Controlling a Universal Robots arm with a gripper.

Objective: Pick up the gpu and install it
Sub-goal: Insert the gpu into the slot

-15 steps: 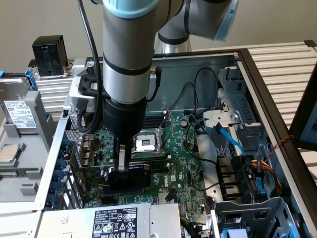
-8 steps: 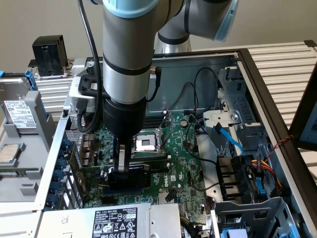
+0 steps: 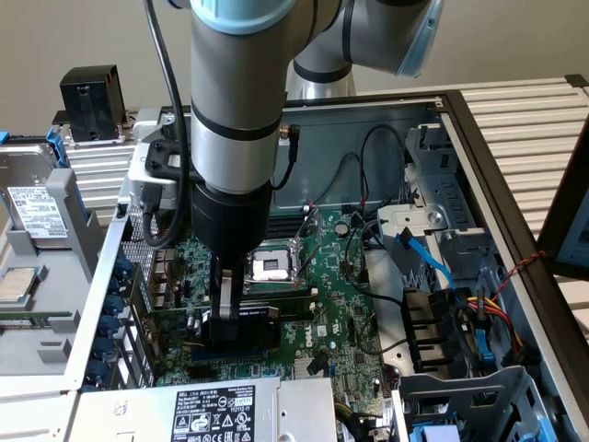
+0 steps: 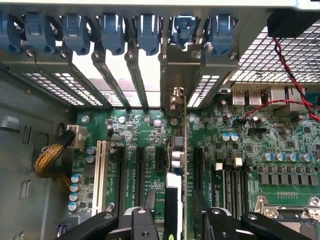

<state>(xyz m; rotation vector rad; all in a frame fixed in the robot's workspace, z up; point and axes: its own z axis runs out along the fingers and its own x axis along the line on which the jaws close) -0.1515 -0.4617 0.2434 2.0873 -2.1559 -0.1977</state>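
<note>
The gpu (image 3: 262, 316) stands on edge in an expansion slot of the green motherboard (image 3: 340, 295), inside the open computer case. In the wrist view the gpu (image 4: 176, 150) is edge-on and upright, and its silver end bracket (image 4: 176, 75) reaches the rear slot opening of the case. My gripper (image 3: 235, 324) hangs straight down over the card, one finger on each side. In the wrist view my gripper (image 4: 175, 225) straddles the card's top edge. A small gap shows between each finger and the card, so the jaws are open.
Blue slot latches (image 4: 110, 30) line the case's rear wall. The CPU socket (image 3: 273, 267) lies just behind the card, and a power supply (image 3: 216, 405) sits in front. A drive cage with cables (image 3: 460, 322) fills the exterior view's right. A red-black wire (image 4: 290, 75) crosses the board.
</note>
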